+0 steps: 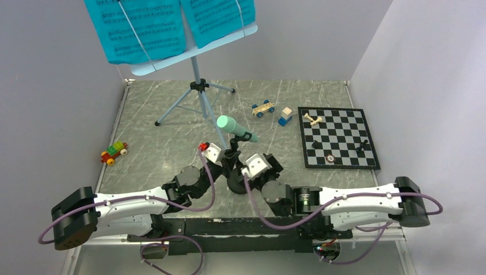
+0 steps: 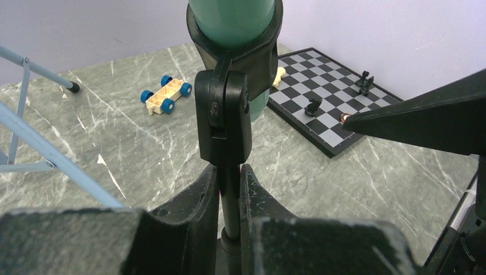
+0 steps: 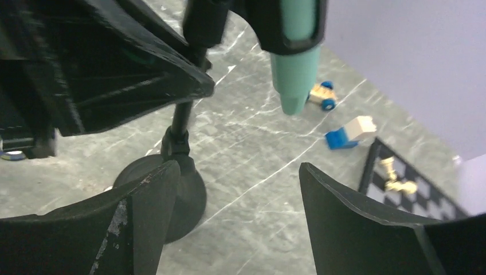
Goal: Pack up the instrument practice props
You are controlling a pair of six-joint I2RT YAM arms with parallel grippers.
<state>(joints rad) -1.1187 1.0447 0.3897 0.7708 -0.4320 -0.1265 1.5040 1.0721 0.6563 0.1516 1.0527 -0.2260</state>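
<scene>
The tall pale-blue tripod music stand (image 1: 198,86) stood at the far left of the grey counter (image 1: 155,160). Near the near edge, the left fingers (image 2: 195,200) pinched the black round-based stand (image 2: 223,126) by its thin pole, probably to steady it. The right fingers (image 3: 344,217) were spread wide and held nothing. The mint-green microphone (image 1: 232,127) slanted in its clip, with its fat end toward the far-left corner.

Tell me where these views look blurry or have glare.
Top external: even soft light, sharp, no strong glare on the table. Left wrist: the left gripper's fingers are soft up close, the chessboard crisp. Right wrist: the microphone and the right gripper's fingers are blurred.
</scene>
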